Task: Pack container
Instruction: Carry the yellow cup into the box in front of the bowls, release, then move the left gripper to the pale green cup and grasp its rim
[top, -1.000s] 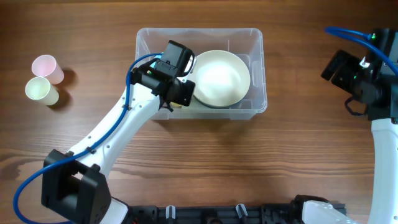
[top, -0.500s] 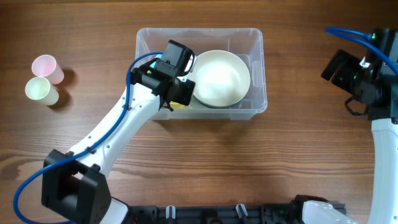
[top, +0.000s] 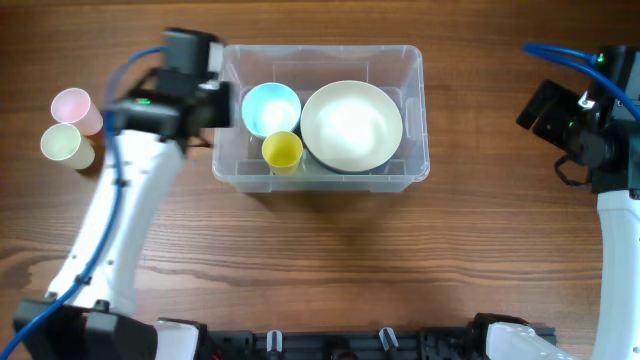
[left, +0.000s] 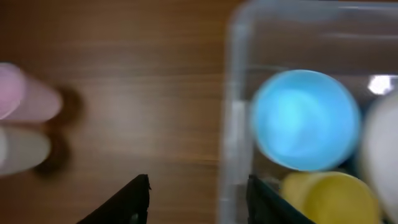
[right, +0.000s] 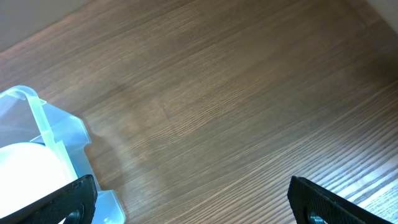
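Left end effector (left: 198, 194) withdrawn from container (top: 320, 50), yellow cup (top: 283, 150) inside

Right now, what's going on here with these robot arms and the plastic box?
Two robot arms are packing a clear container. It holds a blue bowl, a yellow cup and a large white bowl. The left hand is open and empty, hovering over the container's left edge, between it and a pink cup and a cream cup that stand on the table. The right hand is open too, off to the right, holding nothing.
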